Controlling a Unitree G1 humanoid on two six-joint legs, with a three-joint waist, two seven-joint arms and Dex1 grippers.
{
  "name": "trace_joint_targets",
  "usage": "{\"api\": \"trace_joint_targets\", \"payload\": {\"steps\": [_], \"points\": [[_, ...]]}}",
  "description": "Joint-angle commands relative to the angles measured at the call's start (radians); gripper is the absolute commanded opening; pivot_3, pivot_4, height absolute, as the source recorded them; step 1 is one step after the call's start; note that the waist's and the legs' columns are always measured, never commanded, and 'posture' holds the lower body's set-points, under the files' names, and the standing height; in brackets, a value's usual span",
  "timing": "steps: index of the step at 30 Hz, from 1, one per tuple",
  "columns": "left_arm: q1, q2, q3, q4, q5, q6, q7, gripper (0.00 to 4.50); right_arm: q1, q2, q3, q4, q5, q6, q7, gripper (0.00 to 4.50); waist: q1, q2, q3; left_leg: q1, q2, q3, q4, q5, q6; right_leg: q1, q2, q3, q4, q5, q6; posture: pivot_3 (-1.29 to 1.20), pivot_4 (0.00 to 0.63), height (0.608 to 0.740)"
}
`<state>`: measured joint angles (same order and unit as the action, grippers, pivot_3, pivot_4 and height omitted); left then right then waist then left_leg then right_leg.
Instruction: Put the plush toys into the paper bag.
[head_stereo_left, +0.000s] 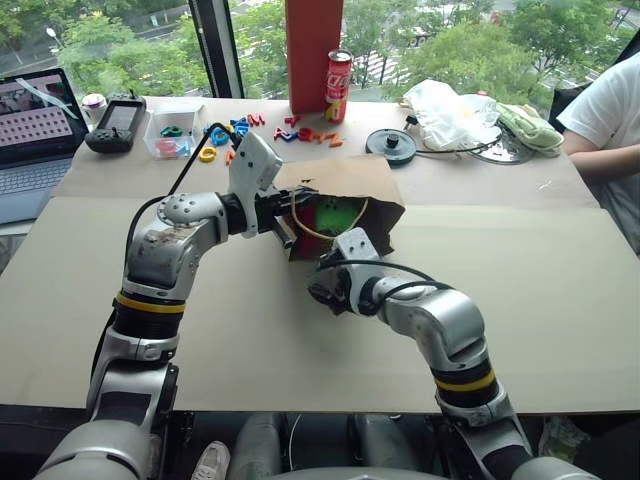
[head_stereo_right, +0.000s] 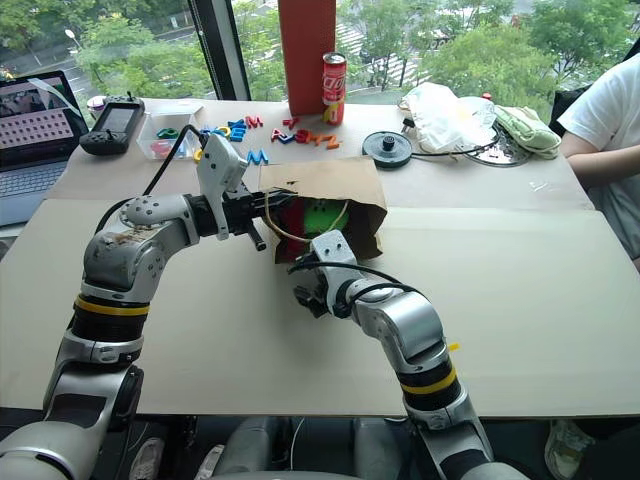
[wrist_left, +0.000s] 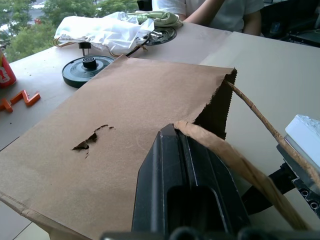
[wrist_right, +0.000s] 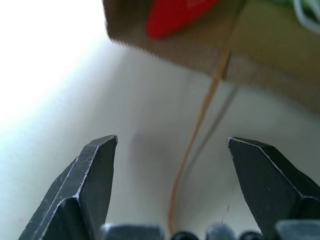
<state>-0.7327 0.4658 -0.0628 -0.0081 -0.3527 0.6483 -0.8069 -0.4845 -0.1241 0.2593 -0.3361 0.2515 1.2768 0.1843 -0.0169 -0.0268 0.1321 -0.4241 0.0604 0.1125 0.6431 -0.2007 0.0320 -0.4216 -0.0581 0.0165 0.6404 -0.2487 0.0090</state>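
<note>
Both plush toys lie inside the paper bag (head_stereo_left: 345, 205) at mid-table.

Head views: the red chili (head_stereo_right: 287, 220) and green toy (head_stereo_right: 322, 215) are seen in the mouth.
Left wrist: the left gripper (wrist_left: 187, 172) is clamped on the bag's rim.
Right wrist: the right gripper (wrist_right: 172, 165) is spread wide, empty; it should close on the cord.
The Coca-Cola logo on the can is readable.

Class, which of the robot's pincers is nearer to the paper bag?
Left. The left pincer is shut on the paper bag at its mouth; the right pincer hangs open just before it.
</note>
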Motion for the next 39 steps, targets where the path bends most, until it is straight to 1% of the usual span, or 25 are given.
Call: {"api": "trace_joint_targets", "payload": {"steps": [1, 3, 6, 8, 9, 10, 12, 13, 17, 20, 22, 24, 28, 32, 35, 37, 39], "points": [[-0.02, 0.007, 0.008, -0.015, 0.003, -0.034, -0.005, 0.0, 0.019, -0.007, 0.032, 0.041, -0.019, -0.045, 0.005, 3.68, -0.001, 0.0, 0.0, 0.0, 0.0, 0.0, 0.0, 0.0, 0.0, 0.0, 0.0, 0.0, 0.0, 0.0, 0.0, 0.0, 0.15, 0.739], [-0.019, 0.007, 0.009, -0.013, 0.003, -0.036, -0.005, 0.0, 0.024, 0.002, 0.038, 0.056, -0.016, -0.065, 0.012, 3.31, -0.002, 0.0, 0.0, 0.001, 0.0, 0.0, 0.0, 0.0, 0.0, 0.0, 0.0, 0.0, 0.0, 0.0, 0.0, 0.0, 0.15, 0.739], [-0.017, 0.008, 0.01, -0.012, 0.003, -0.041, -0.004, 0.0, 0.026, 0.009, 0.046, 0.07, -0.02, -0.087, 0.017, 2.25, -0.004, 0.0, 0.0, 0.002, 0.0, 0.0, 0.0, 0.0, -0.001, 0.001, 0.0, 0.001, 0.001, 0.0, 0.0, 0.0, 0.15, 0.739], [-0.016, 0.008, 0.01, -0.013, 0.002, -0.042, -0.004, 0.0, 0.026, 0.011, 0.05, 0.074, -0.025, -0.094, 0.02, 1.68, -0.006, 0.0, 0.0, 0.003, 0.0, 0.0, 0.0, 0.001, -0.001, 0.001, 0.001, 0.001, 0.001, 0.0, 0.0, 0.0, 0.15, 0.739], [-0.015, 0.008, 0.011, -0.014, 0.002, -0.043, -0.004, 0.0, 0.028, 0.013, 0.051, 0.075, -0.027, -0.096, 0.022, 1.19, -0.008, 0.0, 0.0, 0.002, 0.001, 0.0, 0.0, 0.001, -0.001, 0.0, 0.001, 0.001, 0.001, 0.0, 0.0, 0.0, 0.15, 0.739], [-0.015, 0.008, 0.011, -0.012, 0.003, -0.043, -0.004, 0.0, 0.029, 0.013, 0.053, 0.075, -0.029, -0.097, 0.024, 0.92, -0.009, 0.0, 0.0, 0.002, 0.001, 0.0, 0.0, 0.0, -0.001, 0.0, 0.001, 0.001, 0.001, 0.0, 0.0, 0.0, 0.15, 0.739], [-0.015, 0.009, 0.012, -0.013, 0.003, -0.043, -0.004, 0.0, 0.031, 0.014, 0.054, 0.072, -0.031, -0.098, 0.027, 0.18, -0.011, 0.0, 0.0, 0.002, 0.001, 0.0, 0.0, 0.0, -0.001, 0.0, 0.001, 0.001, 0.001, 0.0, -0.001, 0.0, 0.15, 0.739], [-0.014, 0.01, 0.012, -0.014, 0.002, -0.042, -0.004, 0.0, 0.032, 0.013, 0.055, 0.071, -0.032, -0.099, 0.027, 0.04, -0.012, 0.0, 0.0, 0.002, 0.001, 0.0, 0.0, 0.0, -0.001, 0.0, 0.001, 0.001, 0.001, 0.0, -0.001, 0.0, 0.15, 0.739], [-0.013, 0.009, 0.011, -0.015, 0.001, -0.041, -0.004, 0.0, 0.033, 0.012, 0.055, 0.069, -0.041, -0.111, 0.024, 0.04, -0.013, 0.0, 0.0, 0.002, 0.001, 0.0, 0.0, 0.0, -0.001, 0.0, 0.001, 0.001, 0.001, 0.0, -0.001, 0.0, 0.15, 0.739], [-0.014, 0.005, 0.014, -0.012, -0.004, -0.036, -0.003, 0.0, 0.023, 0.007, 0.027, 0.05, -0.047, -0.128, 0.015, 0.04, -0.013, 0.0, 0.0, 0.002, 0.001, 0.0, 0.0, 0.0, -0.001, 0.0, 0.001, 0.001, 0.001, 0.0, -0.001, 0.0, 0.15, 0.739], [-0.019, -0.004, 0.026, -0.007, -0.017, -0.022, 0.005, 0.0, 0.009, -0.012, -0.003, 0.005, -0.041, -0.132, 0.024, 0.04, -0.012, 0.0, 0.0, 0.002, 0.001, 0.0, 0.0, 0.0, -0.001, 0.0, 0.001, 0.001, 0.001, 0.0, -0.001, 0.0, 0.15, 0.739], [-0.03, -0.015, 0.049, -0.006, -0.043, 0.007, 0.018, 0.0, -0.014, -0.055, -0.037, -0.064, -0.031, -0.126, 0.044, 0.04, -0.009, 0.0, 0.0, 0.002, 0.0, 0.0, 0.0, 0.0, -0.001, 0.0, 0.0, 0.001, 0.001, 0.0, -0.001, 0.0, 0.15, 0.739], [-0.069, -0.051, 0.126, -0.004, -0.122, 0.101, 0.067, 0.0, -0.051, -0.17, -0.09, -0.205, 0.007, -0.107, 0.115, 0.04, 0.0, 0.0, 0.0, -0.001, 0.0, 0.0, 0.0, 0.0, -0.001, -0.001, -0.001, 0.001, 0.0, 0.0, 0.0, 0.0, 0.15, 0.739], [-0.129, -0.108, 0.247, 0.009, -0.245, 0.23, 0.159, 0.0, -0.109, -0.29, -0.156, -0.302, 0.043, -0.095, 0.185, 0.04, 0.005, 0.0, 0.0, -0.001, 0.0, -0.001, 0.0, 0.0, 0.0, -0.001, 0.0, 0.0, 0.0, -0.001, 0.0, 0.0, 0.15, 0.739], [-0.173, -0.162, 0.347, 0.026, -0.336, 0.317, 0.258, 0.0, -0.17, -0.331, -0.2, -0.318, 0.06, -0.094, 0.205, 0.04, 0.004, 0.0, 0.0, -0.001, -0.001, -0.001, 0.0, 0.0, 0.0, -0.001, 0.0, 0.0, -0.001, -0.001, 0.0, 0.0, 0.15, 0.739], [-0.189, -0.202, 0.407, 0.029, -0.396, 0.381, 0.329, 0.0, -0.203, -0.361, -0.199, -0.306, 0.048, -0.122, 0.21, 0.04, 0.003, 0.0, 0.0, 0.0, -0.001, -0.002, 0.0, 0.0, 0.0, -0.001, 0.0, 0.0, -0.001, -0.001, 0.0, 0.0, 0.15, 0.739], [-0.17, -0.25, 0.446, 0.015, -0.437, 0.44, 0.418, 0.0, -0.229, -0.384, -0.183, -0.264, 0.018, -0.157, 0.2, 0.04, 0.001, 0.0, 0.0, 0.0, -0.001, -0.002, 0.0, 0.0, 0.0, 0.0, 0.0, 0.0, -0.001, -0.001, 0.0, 0.0, 0.15, 0.739]]}}
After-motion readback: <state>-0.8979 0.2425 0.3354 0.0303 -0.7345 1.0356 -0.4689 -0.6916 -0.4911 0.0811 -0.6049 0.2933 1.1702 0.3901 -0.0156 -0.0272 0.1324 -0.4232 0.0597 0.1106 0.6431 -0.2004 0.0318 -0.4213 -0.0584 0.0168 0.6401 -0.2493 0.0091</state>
